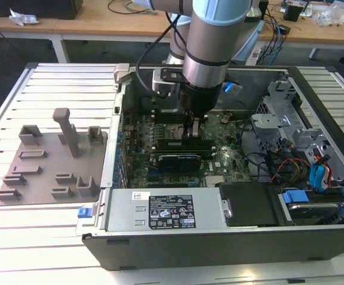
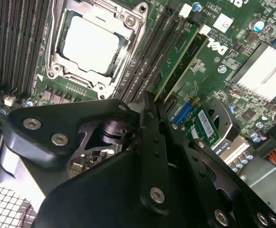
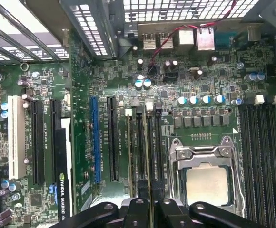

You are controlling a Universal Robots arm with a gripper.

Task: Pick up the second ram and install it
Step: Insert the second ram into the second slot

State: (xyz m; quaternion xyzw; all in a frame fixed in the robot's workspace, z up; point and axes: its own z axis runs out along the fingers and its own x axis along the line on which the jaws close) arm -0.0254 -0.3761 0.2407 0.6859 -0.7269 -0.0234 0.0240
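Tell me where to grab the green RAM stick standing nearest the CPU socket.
Probably by its top long edge, coming straight down from above. The green RAM stick stands on edge in a slot beside the CPU socket, with another stick and empty slots close alongside. Only the upper edge is free, so pinch across its two flat faces near mid-length.

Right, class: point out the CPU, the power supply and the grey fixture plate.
CPU (image 2: 90, 45): second wrist view, metal lid.
Power supply (image 1: 166, 212): exterior view, labelled face.
Grey fixture plate (image 1: 48, 155): exterior view, bare base.
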